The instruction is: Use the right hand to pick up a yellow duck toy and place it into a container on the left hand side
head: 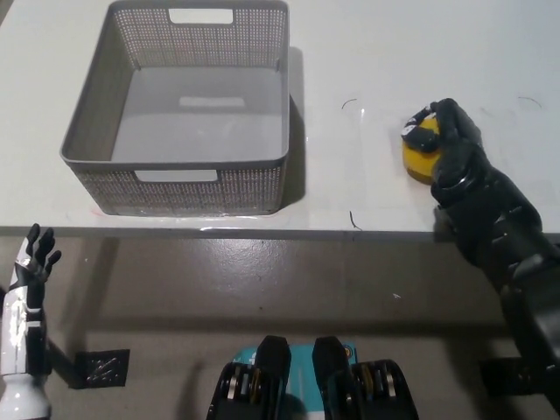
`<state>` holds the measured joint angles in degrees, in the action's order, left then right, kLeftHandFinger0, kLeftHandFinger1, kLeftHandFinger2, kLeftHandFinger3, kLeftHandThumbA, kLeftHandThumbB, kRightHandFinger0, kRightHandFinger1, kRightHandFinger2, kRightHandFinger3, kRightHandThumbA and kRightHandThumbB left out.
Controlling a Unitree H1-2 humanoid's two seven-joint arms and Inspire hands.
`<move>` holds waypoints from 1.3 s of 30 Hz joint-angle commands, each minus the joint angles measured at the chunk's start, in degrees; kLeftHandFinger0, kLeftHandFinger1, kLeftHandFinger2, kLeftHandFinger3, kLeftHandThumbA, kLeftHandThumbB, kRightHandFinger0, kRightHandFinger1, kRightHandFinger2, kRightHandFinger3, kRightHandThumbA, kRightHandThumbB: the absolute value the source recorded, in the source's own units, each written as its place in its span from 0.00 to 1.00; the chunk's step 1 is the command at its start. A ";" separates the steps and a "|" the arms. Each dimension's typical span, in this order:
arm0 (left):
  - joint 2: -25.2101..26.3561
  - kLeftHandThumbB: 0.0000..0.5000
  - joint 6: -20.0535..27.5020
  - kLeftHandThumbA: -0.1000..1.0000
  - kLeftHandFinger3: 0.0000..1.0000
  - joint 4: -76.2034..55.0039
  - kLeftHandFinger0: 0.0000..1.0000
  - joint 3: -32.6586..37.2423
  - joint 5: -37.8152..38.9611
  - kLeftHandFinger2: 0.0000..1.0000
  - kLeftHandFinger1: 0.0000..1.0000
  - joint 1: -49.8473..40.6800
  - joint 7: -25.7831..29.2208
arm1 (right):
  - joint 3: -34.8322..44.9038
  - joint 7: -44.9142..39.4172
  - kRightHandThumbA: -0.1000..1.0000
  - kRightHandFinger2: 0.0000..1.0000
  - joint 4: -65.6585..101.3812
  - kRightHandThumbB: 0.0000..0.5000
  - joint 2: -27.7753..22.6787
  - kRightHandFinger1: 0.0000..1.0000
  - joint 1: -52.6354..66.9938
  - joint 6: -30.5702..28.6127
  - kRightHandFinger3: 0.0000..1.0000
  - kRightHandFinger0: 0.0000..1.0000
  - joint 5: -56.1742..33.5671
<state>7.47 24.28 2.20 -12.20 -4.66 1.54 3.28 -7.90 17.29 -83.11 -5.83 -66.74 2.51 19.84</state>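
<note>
**Right hand closed on the duck toy at the worktop's right side**

The black fingers (435, 122) of the right hand (451, 144) curl over the top and near side of the yellow duck toy (419, 156), clamped on it. The toy's yellow body shows below and to the left of the fingers, and its lower edge sits at the surface of the white worktop (367, 192); whether it is lifted clear cannot be told. The black right arm (503, 236) runs from the hand down and to the right, crossing the worktop's near edge.

No brand, label or readable writing is visible on the toy, the hand or the container. A few thin dark marks (350, 103) lie on the worktop left of the fingers, and another sits near the front edge.

Well to the left of the fingers stands the grey perforated basket (87, 131), a rectangular container with cut-out handles in its near and far walls; its floor shows bare. An open stretch of worktop lies between the toy and the basket's right wall, with nothing standing in it.

Below the worktop's edge is the grey floor (262, 280). The white left hand (31, 262) rests low at the far left, off the worktop, its dark fingers spread apart and holding nothing. A dark patch (103, 367) lies on the floor just beside it.
</note>
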 commanded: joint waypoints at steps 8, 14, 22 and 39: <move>1.13 1.00 2.65 1.00 1.00 -1.80 1.00 -0.86 1.03 1.00 1.00 0.87 1.30 | 5.93 6.08 0.00 0.78 2.18 0.37 1.96 0.29 -10.87 -10.82 0.68 0.00 -7.06; 1.11 1.00 2.65 1.00 1.00 -2.02 1.00 -0.99 1.22 1.00 1.00 0.32 1.12 | 10.20 6.04 0.00 0.76 3.83 0.35 3.41 0.35 -14.51 -12.62 0.72 0.00 -11.08; 1.14 1.00 2.64 1.00 1.00 -2.17 1.00 -0.93 0.86 1.00 1.00 -1.03 0.86 | 13.99 3.47 0.00 0.72 10.11 0.30 5.90 0.23 -17.51 -16.40 0.73 0.00 -14.53; -0.71 1.00 2.64 1.00 1.00 -0.89 1.00 4.23 -1.86 1.00 1.00 -1.26 -0.04 | 10.10 5.80 0.00 0.74 14.52 0.36 19.34 0.27 -19.48 -13.76 0.74 0.00 -13.06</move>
<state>6.84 24.52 1.98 -9.21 -5.79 -0.30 3.26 3.15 21.52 -67.18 11.08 -79.99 -8.79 7.11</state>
